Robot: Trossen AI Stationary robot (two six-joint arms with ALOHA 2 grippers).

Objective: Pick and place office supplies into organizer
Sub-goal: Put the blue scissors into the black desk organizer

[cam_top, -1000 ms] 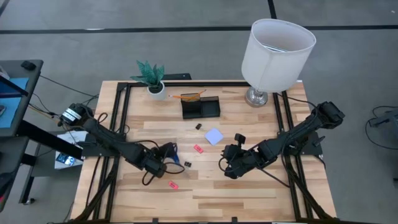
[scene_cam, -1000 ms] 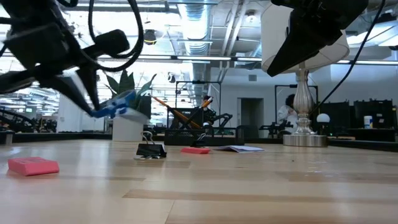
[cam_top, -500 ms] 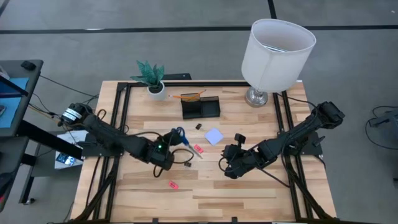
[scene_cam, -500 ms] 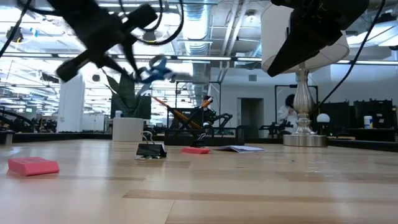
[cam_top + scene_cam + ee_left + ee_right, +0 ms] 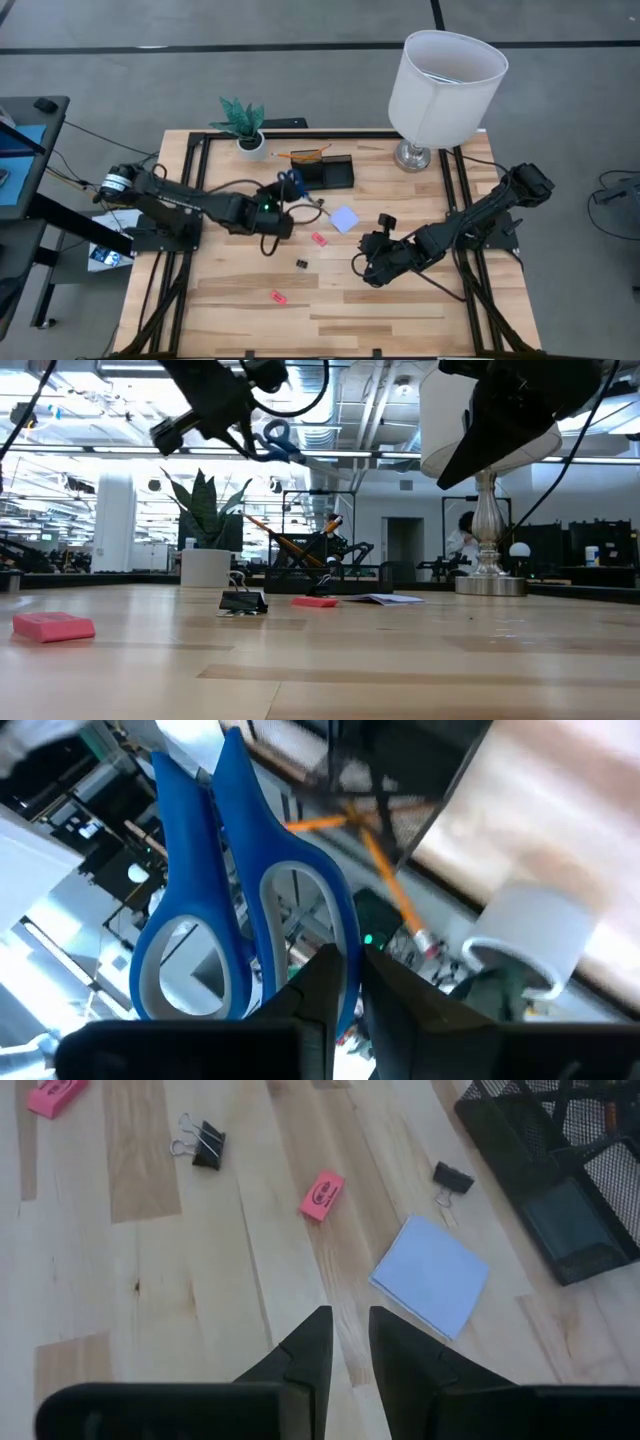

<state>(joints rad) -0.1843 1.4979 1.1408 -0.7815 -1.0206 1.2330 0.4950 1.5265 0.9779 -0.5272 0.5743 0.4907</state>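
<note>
My left gripper is shut on the blue-handled scissors, which are high above the table just left of the black mesh organizer. An orange pencil leans in the organizer. On the wood lie the pale note pad, two pink erasers and two black clips. My right gripper hangs above the table's right half, part open, with nothing between its fingers. My left gripper pinches the rim of one blue handle loop between its two fingers. The second loop sits free beside it. The scissors point away from the fingers and are lifted clear of the table.
A white-shaded lamp stands at the far right corner and a small potted plant at the far left, beside the organizer. Bare wood lies along the near edge.
My left gripper has risen and swung toward the table's far edge and the organizer, tipping up from a steep downward slant to a flatter one. The scissors have gone with it, staying clear of the table. The right arm has kept still.
</note>
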